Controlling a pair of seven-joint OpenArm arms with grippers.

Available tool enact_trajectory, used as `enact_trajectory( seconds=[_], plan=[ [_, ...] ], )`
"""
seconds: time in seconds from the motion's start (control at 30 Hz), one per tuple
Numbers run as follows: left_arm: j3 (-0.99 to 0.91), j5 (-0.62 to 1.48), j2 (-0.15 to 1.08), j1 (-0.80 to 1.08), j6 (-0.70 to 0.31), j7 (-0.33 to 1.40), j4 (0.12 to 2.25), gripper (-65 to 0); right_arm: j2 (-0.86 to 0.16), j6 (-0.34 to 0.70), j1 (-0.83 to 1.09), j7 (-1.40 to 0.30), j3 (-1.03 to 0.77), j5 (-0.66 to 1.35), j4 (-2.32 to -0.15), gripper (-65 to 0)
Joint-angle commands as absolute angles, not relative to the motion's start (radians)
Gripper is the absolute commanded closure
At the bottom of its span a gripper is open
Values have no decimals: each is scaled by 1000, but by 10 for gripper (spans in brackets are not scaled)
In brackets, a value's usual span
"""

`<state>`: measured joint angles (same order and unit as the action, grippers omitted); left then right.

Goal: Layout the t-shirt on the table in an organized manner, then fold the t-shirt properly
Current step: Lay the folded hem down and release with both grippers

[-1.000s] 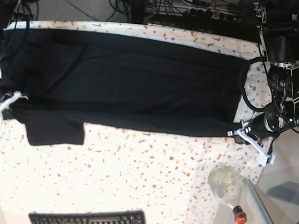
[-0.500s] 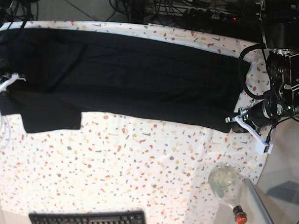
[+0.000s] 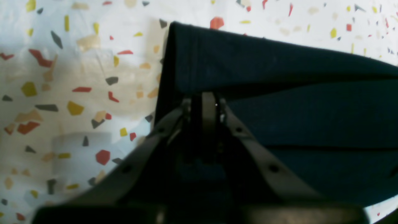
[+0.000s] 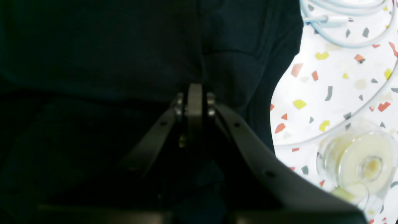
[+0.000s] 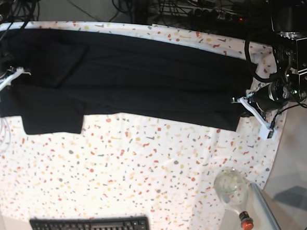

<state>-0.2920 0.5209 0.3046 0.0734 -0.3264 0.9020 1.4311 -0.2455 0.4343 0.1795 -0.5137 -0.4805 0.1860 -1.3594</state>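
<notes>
Broad speckled table [image 5: 139, 171], draped in white terrazzo-fleck cloth: flat ground for spreading and folding. Black t-shirt [image 5: 129, 77] stretched long across the far half, apparently doubled lengthwise, one sleeve [image 5: 51, 122] hanging toward the near side at the base view's left. Pulled taut between both ends, presumably to take out slack and keep the fold edge straight. Left gripper [image 5: 241, 106] at the base view's right, jaws closed, pinching the garment's near corner; in the left wrist view that gripper [image 3: 203, 99] clamped on layered fabric, the edge beyond it lying flat on the cloth. Right gripper [image 5: 9, 75] at the opposite end, jaws likewise shut on the t-shirt; right wrist view [image 4: 194, 93] mostly filled with dark cloth. Matching grips at matching corners, likely so both ends travel together. Smaller bystanders, well clear of the work: keyboard [image 5: 92, 227] at the near edge, clear bottle [image 5: 232, 190] with red cap, tape roll [image 4: 360, 163] and pale cable [image 4: 342, 40] beside the right gripper.
</notes>
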Motion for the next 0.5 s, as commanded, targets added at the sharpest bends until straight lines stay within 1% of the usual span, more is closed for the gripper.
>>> enact_trajectory(
  seconds=[0.0,0.13,0.47],
  plan=[
    [-298,524,320,67,-332,885,1446,0,-252,430,179,-501,-486,191,-1379,0],
    [-298,522,320,85,-332,883,1446,0,-228,430,177,-501,-492,189,-1377,0],
    [-302,524,334,91,-332,883,1448,0,-229,430,145,-501,-492,189,-1382,0]
  ],
)
